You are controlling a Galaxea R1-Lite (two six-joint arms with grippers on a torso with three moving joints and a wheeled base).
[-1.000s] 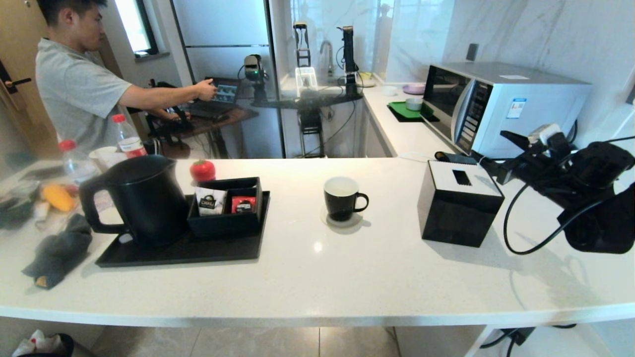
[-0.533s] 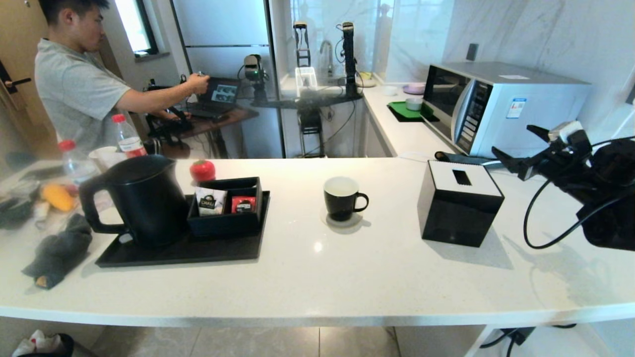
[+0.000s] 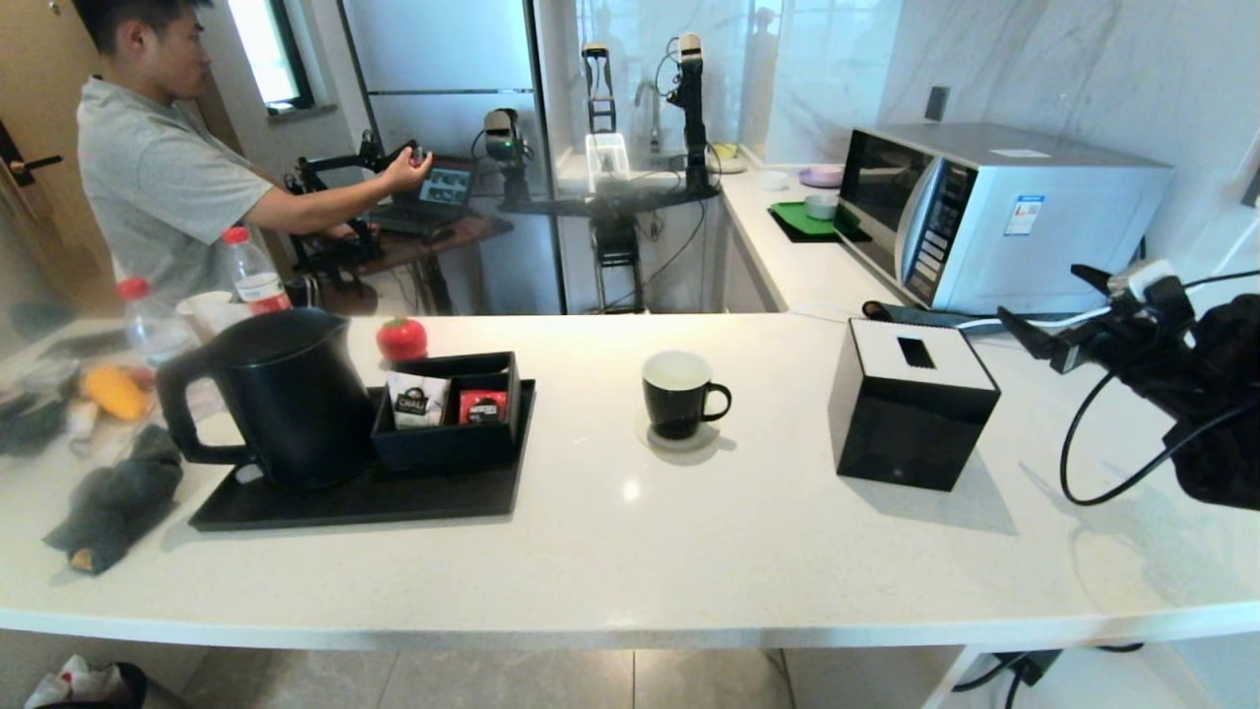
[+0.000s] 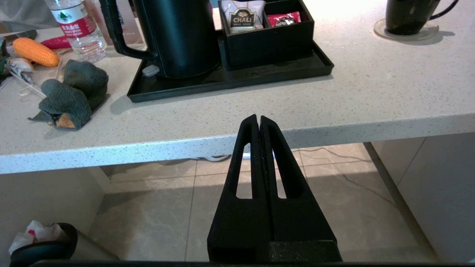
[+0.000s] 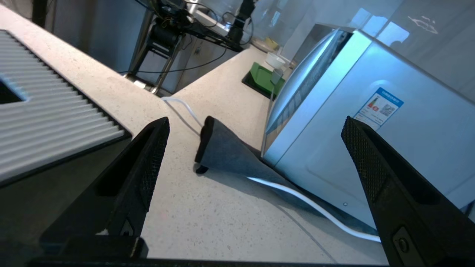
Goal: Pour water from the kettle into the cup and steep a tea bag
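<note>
The right gripper [image 3: 1068,320], jaws spread, has drifted toward the bench's right edge; it should swing back squarely over the cup [image 3: 677,394].

You have a white speckled counter [image 3: 630,551]. Directly on it: a black tray [image 3: 364,502] at the left, a coaster [image 3: 679,440] mid-counter, a black tissue box [image 3: 911,409] to its right, and a microwave [image 3: 994,212] behind that. At the far left lie a dark cloth [image 3: 113,497], bottles [image 3: 251,276] and corn [image 3: 113,391].
</note>
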